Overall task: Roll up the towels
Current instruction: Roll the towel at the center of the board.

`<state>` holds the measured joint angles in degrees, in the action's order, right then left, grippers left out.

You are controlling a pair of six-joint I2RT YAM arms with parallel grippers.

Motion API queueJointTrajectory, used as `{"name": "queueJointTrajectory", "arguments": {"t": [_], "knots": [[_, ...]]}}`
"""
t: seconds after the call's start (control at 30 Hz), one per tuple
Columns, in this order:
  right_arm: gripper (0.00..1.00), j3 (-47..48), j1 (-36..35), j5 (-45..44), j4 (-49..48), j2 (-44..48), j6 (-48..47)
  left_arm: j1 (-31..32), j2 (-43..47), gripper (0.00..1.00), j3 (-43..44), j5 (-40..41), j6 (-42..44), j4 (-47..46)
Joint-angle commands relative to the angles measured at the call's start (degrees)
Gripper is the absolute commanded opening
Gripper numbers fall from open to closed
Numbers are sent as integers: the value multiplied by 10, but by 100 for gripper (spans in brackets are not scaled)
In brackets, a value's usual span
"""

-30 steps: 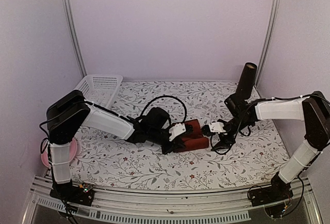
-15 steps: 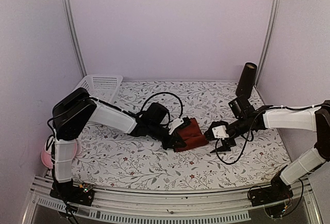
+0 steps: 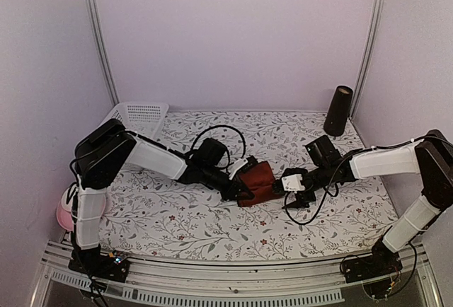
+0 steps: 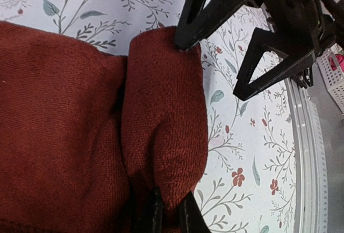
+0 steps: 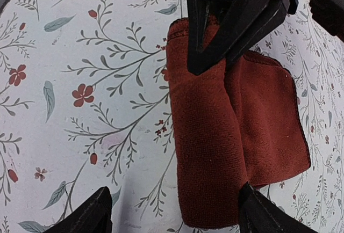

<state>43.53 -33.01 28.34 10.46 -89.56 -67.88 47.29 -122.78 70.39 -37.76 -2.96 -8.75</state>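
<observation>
Maroon towel (image 3: 260,182) sits well right of the white basket (image 3: 138,119), half rolled. It's soft, light and floppy, so I'd grab the roll by its ends. Left gripper (image 4: 171,209) is pinched tight on one end, and right gripper (image 5: 177,217) gapes wide around the other.

count | maroon towel (image 3: 260,180): 1 | white mesh basket (image 3: 138,119): 1 | black cylinder (image 3: 339,110): 1 | pink round object (image 3: 65,211), half hidden, possibly a plate: 1 | grippers: 2, left gripper (image 3: 241,194) and right gripper (image 3: 286,192)

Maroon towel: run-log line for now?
maroon towel: partly rolled | left gripper: jaws shut on roll | right gripper: jaws open astride roll end
</observation>
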Motion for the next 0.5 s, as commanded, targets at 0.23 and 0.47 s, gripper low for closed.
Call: {"name": "queueJointTrajectory", "arguments": {"t": [0.23,0.47], "knots": [[80,-6,-8,3,-29,8,20,-29,-42,0,7,29,-30,50],[81,-26,-9,36,-41,47,14,-31,-47,0,5,26,-38,51]]}}
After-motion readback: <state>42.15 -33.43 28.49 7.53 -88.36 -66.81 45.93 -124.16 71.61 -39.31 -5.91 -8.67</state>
